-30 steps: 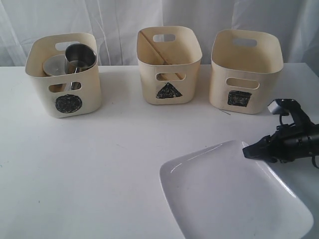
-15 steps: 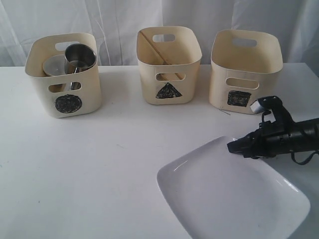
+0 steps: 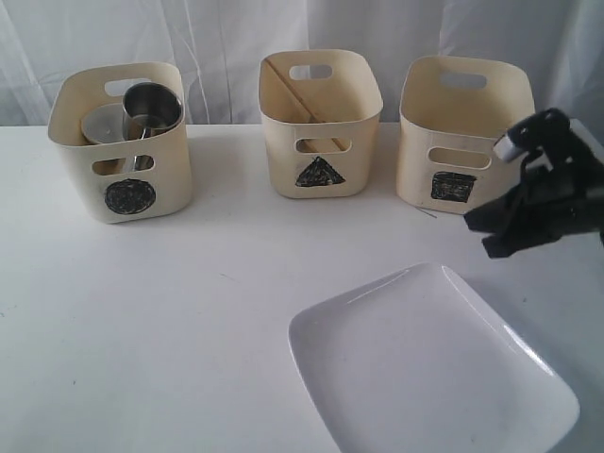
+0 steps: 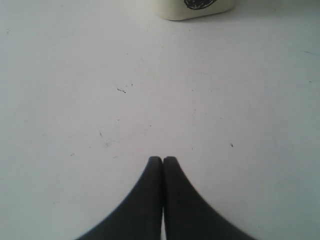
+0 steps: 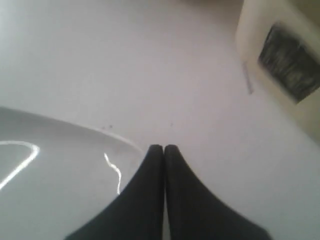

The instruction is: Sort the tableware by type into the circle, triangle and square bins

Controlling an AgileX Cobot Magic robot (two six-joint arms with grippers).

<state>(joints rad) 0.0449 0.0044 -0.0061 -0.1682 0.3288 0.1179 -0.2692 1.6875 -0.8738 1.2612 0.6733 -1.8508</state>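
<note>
The large white square plate (image 3: pixel 429 363) lies flat at the front right of the table; the right wrist view shows its rim (image 5: pixel 50 150). My right gripper (image 3: pixel 476 232) hangs shut and empty above the table by the plate's far corner, in front of the square bin (image 3: pixel 462 132); its tips (image 5: pixel 163 148) are pressed together. My left gripper (image 4: pixel 163 160) is shut with nothing in it, over bare table, and does not show in the exterior view. The circle bin (image 3: pixel 121 142) holds a steel mug (image 3: pixel 151 107) and another steel vessel (image 3: pixel 106 125). A wooden chopstick (image 3: pixel 288 90) leans inside the triangle bin (image 3: pixel 321 123).
The three cream bins stand in a row along the back of the white table (image 3: pixel 189 311). A thin short sliver (image 3: pixel 422 212) lies on the table in front of the square bin. The circle bin's base (image 4: pixel 195 7) shows far ahead of the left gripper.
The right gripper has lifted off the plate and drawn back up and to the right, toward the square bin. The plate has slid a little to the left.
</note>
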